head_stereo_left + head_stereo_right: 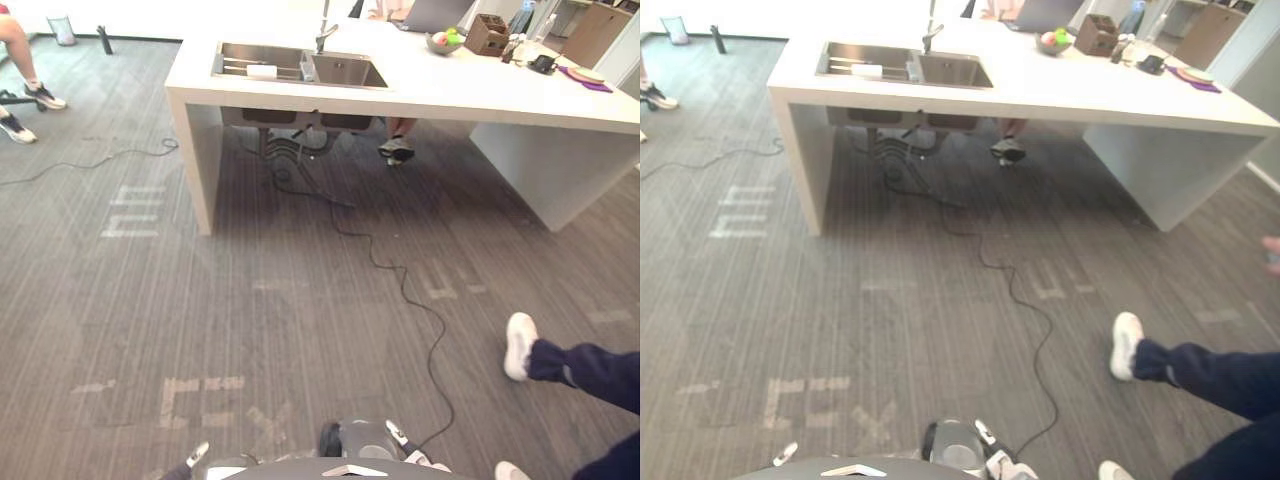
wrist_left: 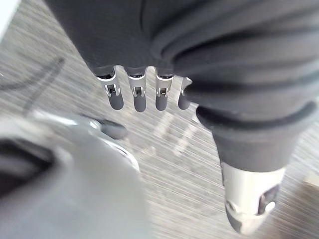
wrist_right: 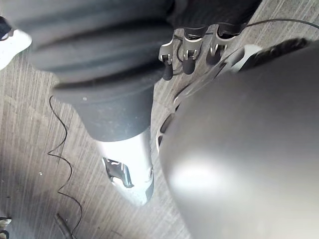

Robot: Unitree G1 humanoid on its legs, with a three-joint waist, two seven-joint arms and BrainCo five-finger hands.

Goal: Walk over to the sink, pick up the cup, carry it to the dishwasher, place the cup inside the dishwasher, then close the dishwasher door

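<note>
Left eye view shows the sink point(image 1: 350, 72) well ahead in the white counter point(image 1: 450, 92), what we take for the cup point(image 1: 307, 66) inside it, left hand point(image 2: 140, 97) and right hand point(image 3: 187, 57) hanging loose-fingered and empty; we advise a straight walk-in, clear of the person's leg point(image 1: 575, 368).

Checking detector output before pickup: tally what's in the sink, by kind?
Cup: 1
Total: 1 in the sink. The thin bars in its left basin are too unclear to count.
</note>
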